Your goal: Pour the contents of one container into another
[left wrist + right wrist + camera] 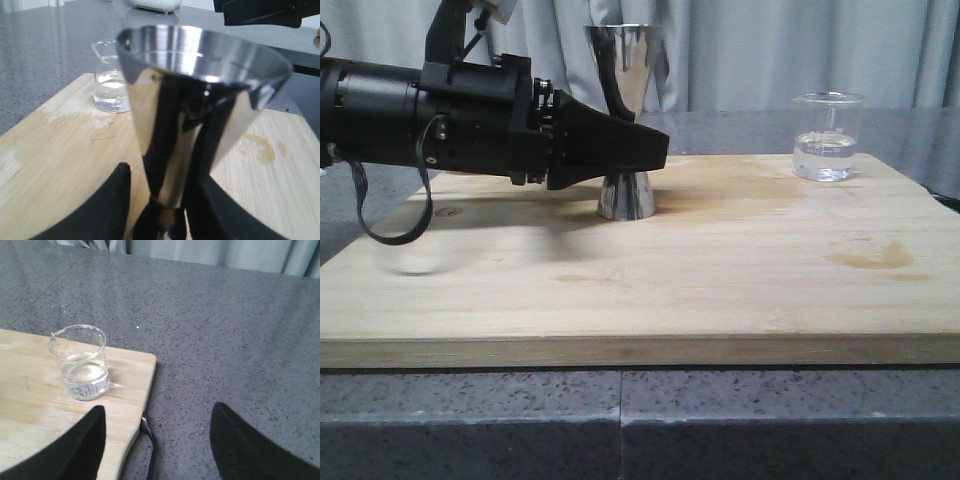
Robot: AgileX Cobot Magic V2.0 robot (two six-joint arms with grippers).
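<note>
The steel jigger [625,110] stands upright on the wooden board [720,290], left of the middle. My left gripper [655,150] reaches in from the left at its narrow waist. In the left wrist view the jigger [200,95] fills the middle, with the left gripper [166,176] open and one finger on either side of the waist. Bare wood shows between one finger [100,210] and the metal. The glass beaker [827,135], part full of clear liquid, sits at the board's far right corner. My right gripper [157,440] is open and empty, short of the beaker [80,365], above the board's corner.
A grey speckled countertop [225,330] surrounds the board. A black hanging loop [147,440] sticks out from the board's edge. A damp brown stain [875,258] marks the board at the right. Curtains hang behind the table.
</note>
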